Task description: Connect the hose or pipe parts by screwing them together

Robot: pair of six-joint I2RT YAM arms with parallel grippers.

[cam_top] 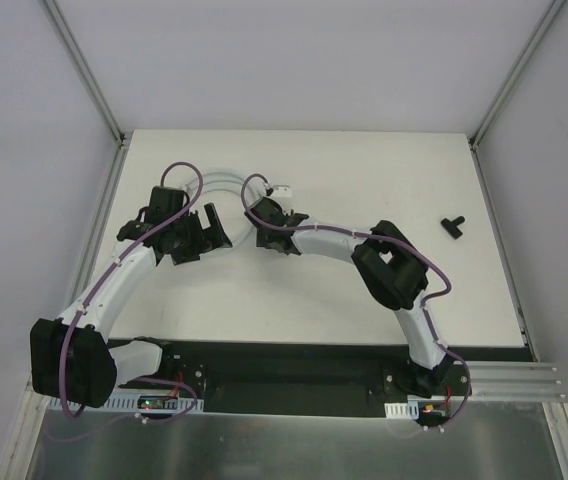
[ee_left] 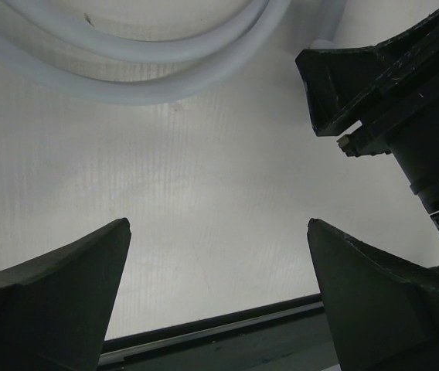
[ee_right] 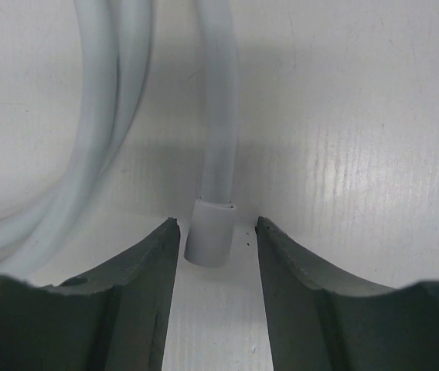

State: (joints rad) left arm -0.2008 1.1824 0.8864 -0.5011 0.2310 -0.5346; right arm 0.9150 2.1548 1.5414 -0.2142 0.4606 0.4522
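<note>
The T-shaped connector (cam_top: 453,226) lay well right of the hose (ee_right: 218,116), whose end fitting (ee_right: 208,236) sat between the fingers (ee_right: 150,270) of the right gripper (ee_right: 217,226).

Robot lab work cell, white table (cam_top: 364,300) boxed in by plain pale wall panels (cam_top: 14,150) and aluminium frame posts (cam_top: 84,70), left arm (cam_top: 114,285) and right arm (cam_top: 404,285) bolted side by side on a black base plate (cam_top: 284,365) (purple cables (cam_top: 61,370) looped along both)

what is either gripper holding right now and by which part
Nothing is held yet. The right gripper straddles the end fitting of the hose with gaps on both sides; the left gripper is open and empty.
</note>
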